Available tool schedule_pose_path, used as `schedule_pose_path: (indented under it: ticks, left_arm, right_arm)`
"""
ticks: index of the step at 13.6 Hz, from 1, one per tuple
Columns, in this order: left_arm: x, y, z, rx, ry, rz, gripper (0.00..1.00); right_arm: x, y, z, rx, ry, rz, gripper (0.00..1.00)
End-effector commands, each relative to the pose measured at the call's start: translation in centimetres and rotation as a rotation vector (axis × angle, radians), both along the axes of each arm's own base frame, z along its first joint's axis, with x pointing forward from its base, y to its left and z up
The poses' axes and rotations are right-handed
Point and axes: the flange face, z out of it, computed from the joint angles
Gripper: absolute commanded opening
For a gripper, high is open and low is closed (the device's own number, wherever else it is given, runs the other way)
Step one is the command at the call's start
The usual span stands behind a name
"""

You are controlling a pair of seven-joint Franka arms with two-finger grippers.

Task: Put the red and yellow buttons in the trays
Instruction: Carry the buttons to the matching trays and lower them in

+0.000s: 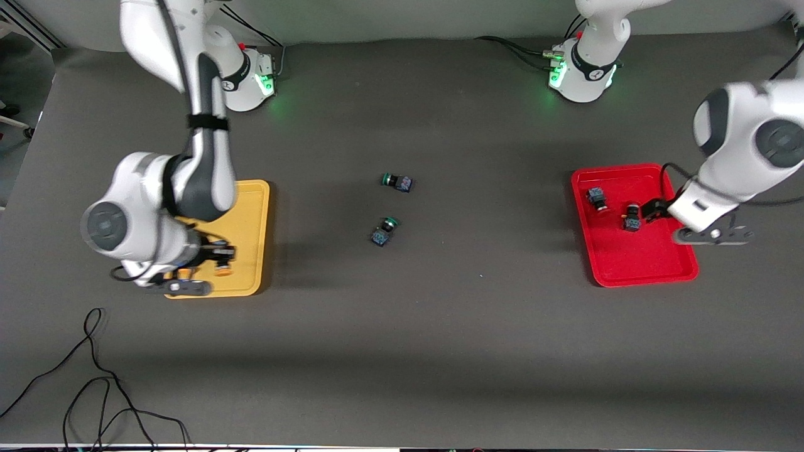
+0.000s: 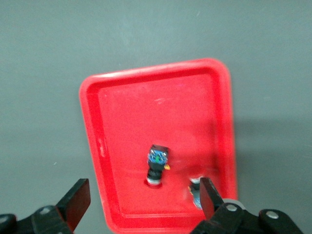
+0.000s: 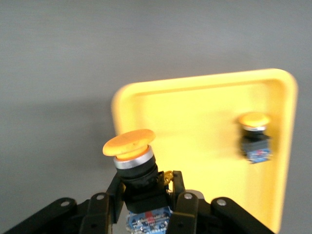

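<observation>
My right gripper [image 3: 146, 192] is shut on a yellow-capped button [image 3: 129, 146] and holds it over the corner of the mustard yellow tray [image 3: 195, 112]. A second yellow button [image 3: 254, 136] lies in that tray. In the front view the tray [image 1: 251, 207] sits at the right arm's end, with the lying button [image 1: 222, 269] beside my right gripper [image 1: 186, 271]. My left gripper [image 2: 144, 195] is open and empty, high over the red tray [image 2: 126, 112]. Two red buttons lie in it, one [image 2: 157, 165] between the fingers' line and one [image 2: 195, 191] partly hidden by a finger. In the front view they [image 1: 597, 198] [image 1: 632, 216] lie in the red tray [image 1: 634, 257] by my left gripper [image 1: 654, 210].
Two green-capped switches [image 1: 397, 182] [image 1: 384, 231] lie on the dark table midway between the trays. A loose black cable [image 1: 94, 376] curls near the table's front corner at the right arm's end.
</observation>
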Motion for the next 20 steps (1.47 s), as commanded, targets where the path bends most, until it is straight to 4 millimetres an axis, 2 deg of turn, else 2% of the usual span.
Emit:
schedule_pose_path:
  ticks: [1, 3, 5, 7, 8, 9, 10, 11, 12, 14, 15, 18, 20]
  left_arm:
    - [-0.6, -2.9, 7.7, -0.046, -0.011, -0.007, 1.00]
    - [-3.0, -4.2, 11.5, -0.052, -0.069, -0.015, 1.00]
    - [-2.3, -4.0, 15.3, -0.056, -0.098, -0.044, 1.00]
    - [-2.9, -4.0, 14.9, -0.061, -0.066, -0.037, 1.00]
    - [-2.4, -3.7, 15.6, -0.062, -0.081, -0.039, 1.00]
    - [-1.5, -3.3, 16.4, -0.067, -0.079, -0.033, 1.00]
    - [-1.4, -3.3, 16.4, -0.072, -0.055, -0.030, 1.00]
    - [-1.1, -3.1, 16.7, -0.074, -0.057, -0.027, 1.00]
    - [-0.8, -3.1, 17.0, -0.076, -0.058, -0.029, 1.00]
    - [-0.5, -2.9, 16.3, -0.072, -0.048, -0.030, 1.00]
    - [-0.7, -2.7, 15.1, -0.070, -0.031, -0.028, 1.00]
    - [-0.7, -0.1, 15.1, -0.063, -0.035, -0.072, 1.00]
    - [-0.8, -0.3, 15.0, -0.076, -0.020, -0.072, 1.00]
  right_arm:
    - [-0.1, -2.7, -5.2, 0.023, 0.047, -0.001, 0.16]
    - [-0.3, -1.8, -8.9, 0.042, 0.078, -0.008, 0.16]
    - [-0.7, -1.1, -10.3, 0.043, 0.100, -0.014, 0.16]
    - [-1.1, 0.0, -12.1, 0.058, 0.120, -0.017, 0.16]
    - [-1.1, 0.0, -12.1, 0.061, 0.120, -0.019, 0.25]
    - [-1.0, 0.0, -11.9, 0.065, 0.120, -0.022, 0.54]
    - [-1.0, 0.0, -11.7, 0.069, 0.119, -0.022, 0.93]
    - [-0.9, -0.1, -11.2, 0.074, 0.113, -0.025, 1.00]
    - [-0.7, 0.0, -10.2, 0.085, 0.105, -0.023, 1.00]
    - [0.0, -0.5, -6.5, 0.103, 0.061, -0.025, 1.00]
    - [0.5, -0.8, -4.1, 0.113, 0.037, -0.024, 1.00]
    - [1.8, -1.0, 2.5, 0.096, 0.030, 0.023, 1.00]
    - [2.3, -1.1, 7.0, 0.090, 0.024, 0.050, 1.00]
